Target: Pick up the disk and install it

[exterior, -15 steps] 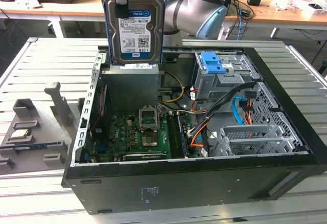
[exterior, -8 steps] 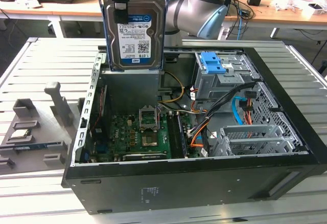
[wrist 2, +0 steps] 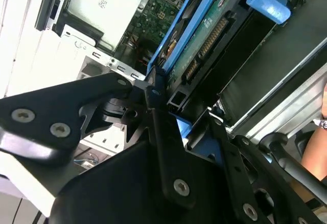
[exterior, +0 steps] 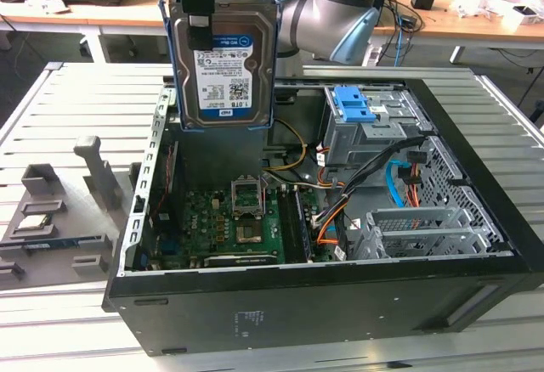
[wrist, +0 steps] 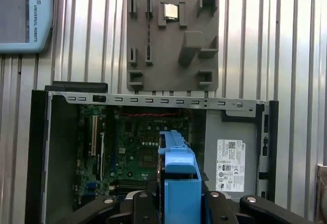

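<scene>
The disk (exterior: 225, 58) hangs upright above the open computer case (exterior: 340, 295), over its left part in the exterior view. Its blue-and-white label faces the camera and a blue bracket frames its sides. My gripper (exterior: 202, 22) comes down from above and is shut on the disk's upper edge, with one black finger across the label. In both wrist views the disk (wrist 2: 204, 40) (wrist: 178, 178) sticks out from between my black fingers (wrist 2: 153, 98) toward the motherboard (wrist: 138, 147) below.
A drive cage with a blue latch (exterior: 355, 104) sits at the case's back right, with cables and a metal bay (exterior: 425, 228) in front of it. A grey fixture tray (exterior: 51, 211) holding a small chip (exterior: 34, 222) lies on the slatted table left of the case.
</scene>
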`<control>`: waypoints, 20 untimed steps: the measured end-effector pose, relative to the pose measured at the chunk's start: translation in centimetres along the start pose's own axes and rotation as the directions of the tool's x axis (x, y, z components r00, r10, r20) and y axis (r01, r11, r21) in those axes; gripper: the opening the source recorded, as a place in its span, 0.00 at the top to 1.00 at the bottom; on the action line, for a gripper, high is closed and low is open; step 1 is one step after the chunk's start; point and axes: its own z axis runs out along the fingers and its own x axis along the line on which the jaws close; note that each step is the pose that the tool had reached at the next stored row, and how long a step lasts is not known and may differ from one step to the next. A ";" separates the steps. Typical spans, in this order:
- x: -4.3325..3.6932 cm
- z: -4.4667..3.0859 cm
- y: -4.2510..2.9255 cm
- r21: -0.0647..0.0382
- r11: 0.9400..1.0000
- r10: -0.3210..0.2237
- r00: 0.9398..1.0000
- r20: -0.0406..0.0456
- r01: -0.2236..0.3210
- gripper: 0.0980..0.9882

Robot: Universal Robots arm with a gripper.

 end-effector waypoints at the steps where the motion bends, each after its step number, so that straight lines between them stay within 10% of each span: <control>1: 0.18 0.01 0.01 0.000 1.000 0.000 1.000 0.000 0.000 0.70; 20: 3.94 0.22 0.05 0.000 1.000 0.001 1.000 0.000 -0.001 0.70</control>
